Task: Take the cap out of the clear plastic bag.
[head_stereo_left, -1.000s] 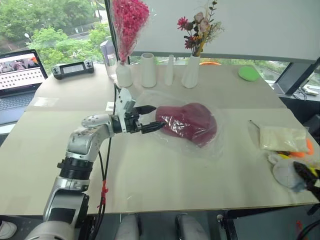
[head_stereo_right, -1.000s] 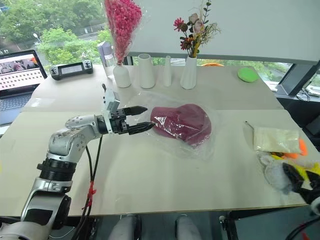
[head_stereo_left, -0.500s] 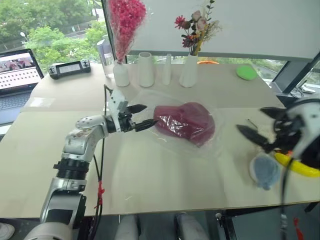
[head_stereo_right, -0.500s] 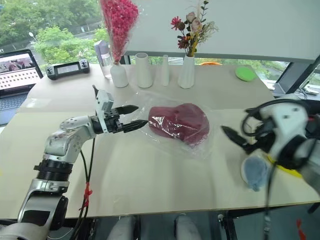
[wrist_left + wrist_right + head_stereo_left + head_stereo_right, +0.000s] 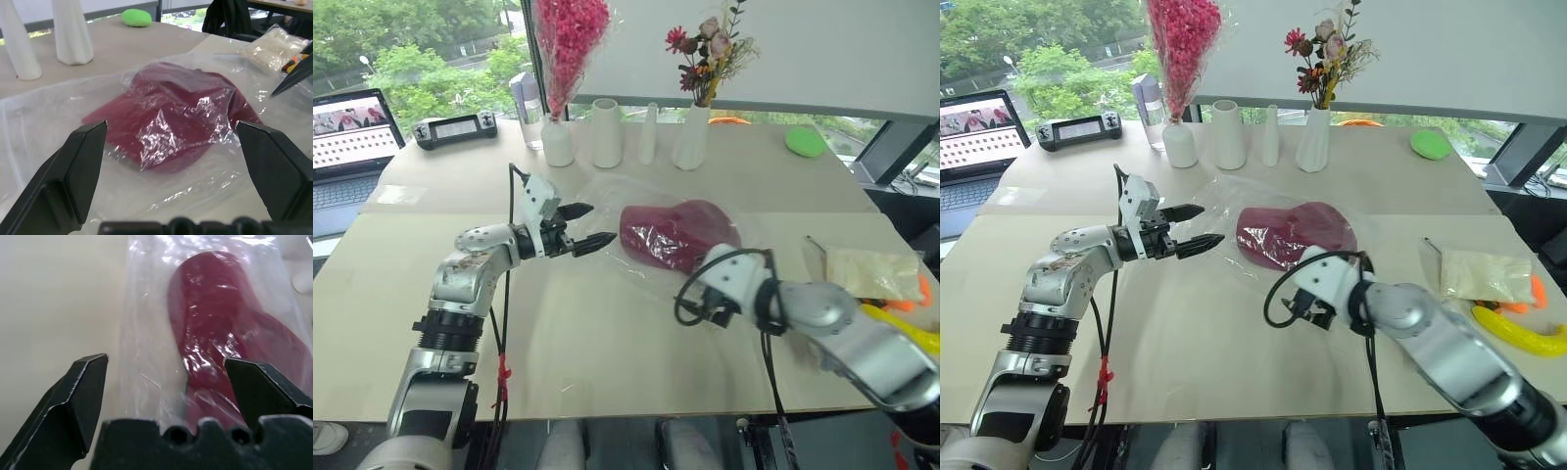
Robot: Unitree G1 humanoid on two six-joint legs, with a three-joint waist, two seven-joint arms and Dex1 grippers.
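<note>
Swung in from the far right edge of the surface [image 5: 607, 333] to the middle within the last second: the right gripper [image 5: 166, 377], now poised at the near edge of the clear plastic bag [image 5: 607, 201], fingers [image 5: 80, 396] spread wide and gripping nothing. Aimed along the bag's length in the right wrist view, with the cap [image 5: 230, 338] to the right, behind the right finger tip, and bare table under the left one. Gone from beside the pale packet [image 5: 871, 272] and the yellow toy [image 5: 901, 328], where it hovered a moment ago.

Barely shifted meanwhile: the left gripper [image 5: 579, 225], drawn back a touch from the bag's left side, level, fingers [image 5: 594, 242] likewise released and empty, pointing at the cap from just beside the film.

Unmoved: the cap [image 5: 674, 233], fully inside the bag, lying at mid-surface in front of the white vases [image 5: 605, 133], plastic crinkled over its crown.

Reads as the end of the approach and the start of a two-handed attack: both sets of fingers flanking the bag, neither yet touching it as far as can be told. Nothing extracted so far. Likely needed next: one pinch on loose film to anchor the bag, the other reaching for the cap through the opening, whose location cannot be made out here. Risk of pinching cap and film together.
</note>
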